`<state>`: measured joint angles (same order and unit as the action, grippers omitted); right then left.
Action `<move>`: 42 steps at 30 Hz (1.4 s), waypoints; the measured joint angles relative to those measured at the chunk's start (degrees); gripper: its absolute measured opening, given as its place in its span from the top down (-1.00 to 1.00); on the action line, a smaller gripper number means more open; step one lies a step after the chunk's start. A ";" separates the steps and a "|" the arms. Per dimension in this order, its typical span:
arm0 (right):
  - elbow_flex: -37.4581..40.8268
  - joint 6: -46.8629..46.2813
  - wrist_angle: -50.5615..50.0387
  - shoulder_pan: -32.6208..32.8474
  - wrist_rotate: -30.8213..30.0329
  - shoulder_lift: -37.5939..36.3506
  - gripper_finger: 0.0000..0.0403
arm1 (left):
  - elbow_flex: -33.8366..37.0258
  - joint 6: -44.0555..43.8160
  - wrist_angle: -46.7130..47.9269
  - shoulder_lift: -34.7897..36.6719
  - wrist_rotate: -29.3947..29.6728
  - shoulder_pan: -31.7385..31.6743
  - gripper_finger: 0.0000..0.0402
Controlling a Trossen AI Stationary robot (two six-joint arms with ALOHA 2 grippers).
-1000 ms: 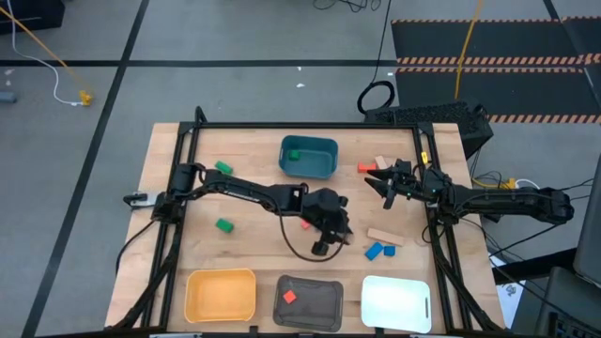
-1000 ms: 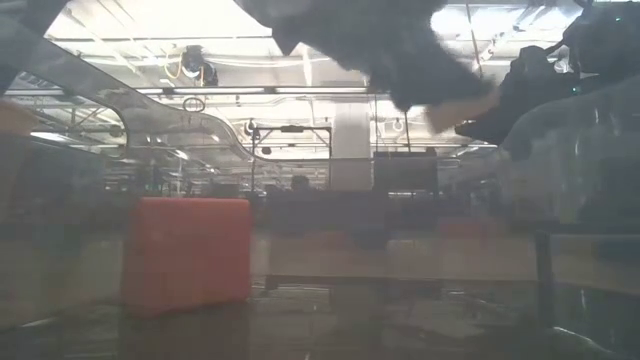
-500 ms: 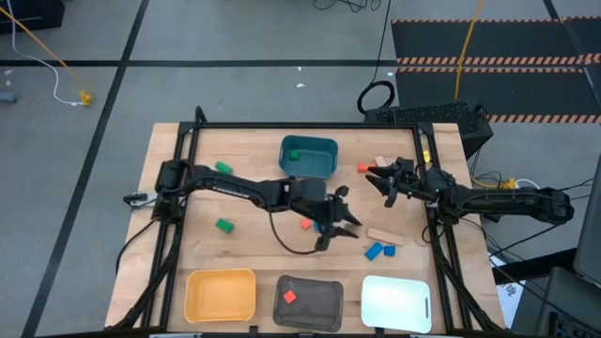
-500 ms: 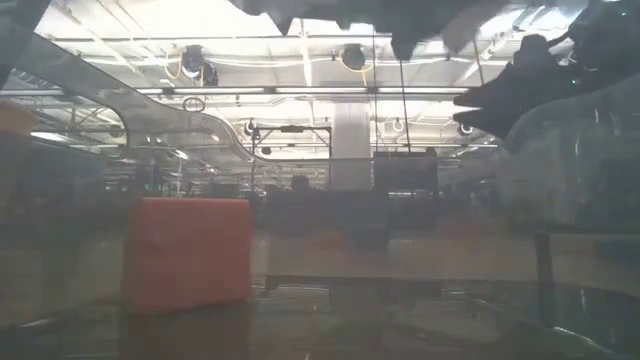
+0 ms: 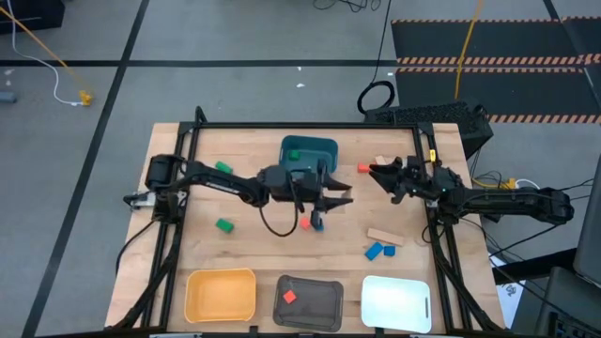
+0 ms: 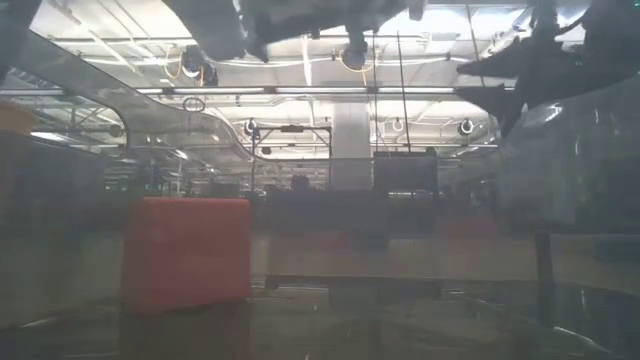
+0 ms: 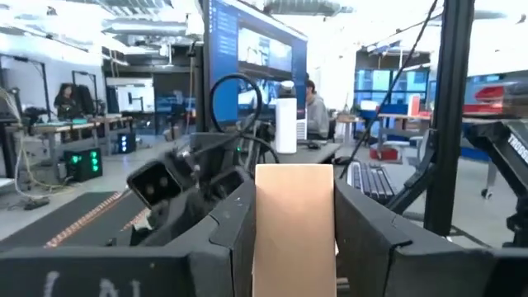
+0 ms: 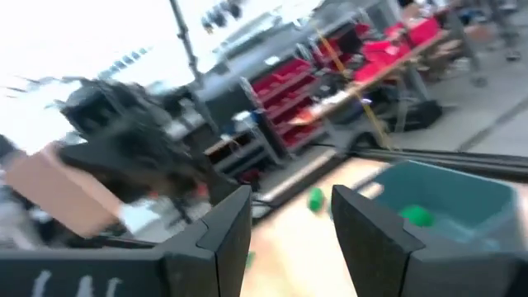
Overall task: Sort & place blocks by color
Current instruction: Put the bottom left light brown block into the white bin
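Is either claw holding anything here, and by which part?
The left claw grips a plain tan block by its two side faces. The right claw holds nothing.

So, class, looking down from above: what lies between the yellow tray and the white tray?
The grey tray, holding one red block; the high view shows it.

Left gripper: two dark fingers stand at either side of a plain tan block, clamped against its flanks. The block sits upright between them, its flat face toward the camera. Beyond it, the other arm's dark gripper shows, farther off. A dark vertical frame post rises nearby. A seated person and monitor screens appear behind.
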<state>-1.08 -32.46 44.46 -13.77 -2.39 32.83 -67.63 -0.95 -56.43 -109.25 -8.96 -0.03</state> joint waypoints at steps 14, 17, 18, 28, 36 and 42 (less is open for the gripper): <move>-0.43 -5.69 5.68 5.77 8.48 1.57 0.21 | -0.21 -1.95 -6.37 -3.19 10.35 -0.03 0.35; -2.08 -3.05 5.46 8.75 8.21 3.86 0.21 | -0.23 -1.94 -6.48 -3.19 10.81 0.11 0.35; -2.53 -1.69 5.21 9.42 8.21 4.83 0.21 | -0.23 -1.94 -6.40 -3.19 10.85 0.11 0.35; -6.63 5.51 5.43 10.04 3.93 11.15 -0.12 | -0.27 -3.74 -4.82 -3.19 11.70 0.04 0.34; -8.68 18.26 5.44 10.02 3.86 12.17 -0.26 | -0.29 -5.11 -4.15 -3.19 11.99 0.00 0.34; -10.79 26.01 5.50 10.06 3.93 14.90 -0.26 | -0.29 -5.61 -4.19 -3.19 11.99 0.11 0.34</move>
<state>-11.88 -6.45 49.95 -3.70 1.54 47.73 -67.92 -6.57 -60.62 -112.44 3.03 0.08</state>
